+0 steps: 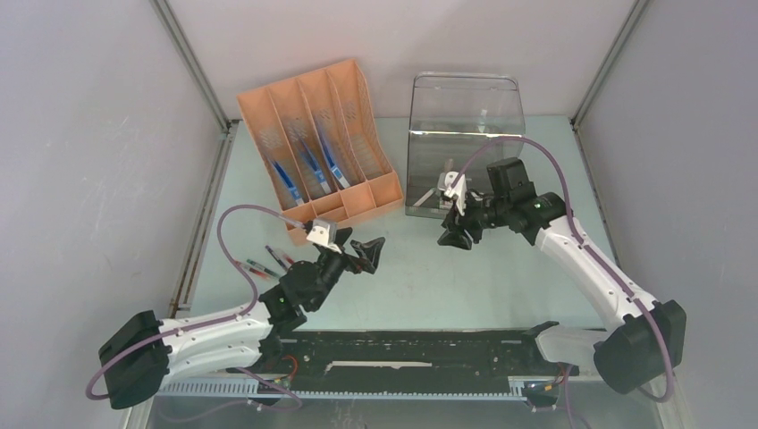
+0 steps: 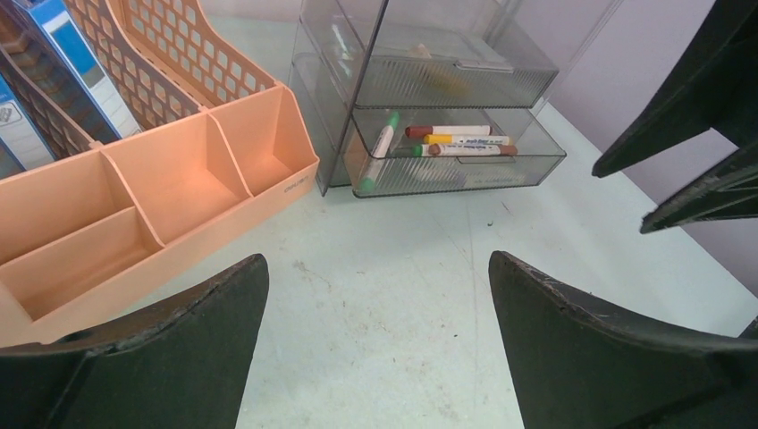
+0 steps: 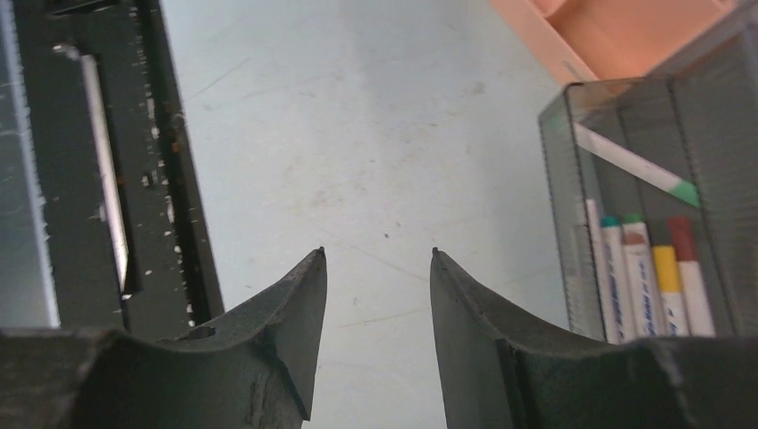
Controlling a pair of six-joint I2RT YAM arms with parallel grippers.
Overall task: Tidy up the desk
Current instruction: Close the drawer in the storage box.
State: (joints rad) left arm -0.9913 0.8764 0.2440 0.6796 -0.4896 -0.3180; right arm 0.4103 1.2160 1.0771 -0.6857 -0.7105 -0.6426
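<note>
The desk (image 1: 420, 277) is a pale mint-green top. My left gripper (image 1: 368, 253) hangs over it just in front of the orange organizer (image 1: 317, 143), fingers wide open with only bare desk between them (image 2: 377, 259). My right gripper (image 1: 456, 234) hovers beside the pulled-out lower drawer (image 2: 456, 165) of the clear drawer unit (image 1: 465, 143). Its fingers stand open with nothing between them (image 3: 377, 252). Several coloured markers (image 3: 666, 286) lie in that drawer. A few loose pens (image 1: 273, 261) lie on the desk left of my left arm.
Blue folders (image 1: 308, 170) stand in the organizer's slots, and its front compartments (image 2: 170, 179) hold nothing. A black rail strip (image 1: 402, 353) runs along the desk's front edge. Aluminium frame rails (image 1: 201, 232) border the left side.
</note>
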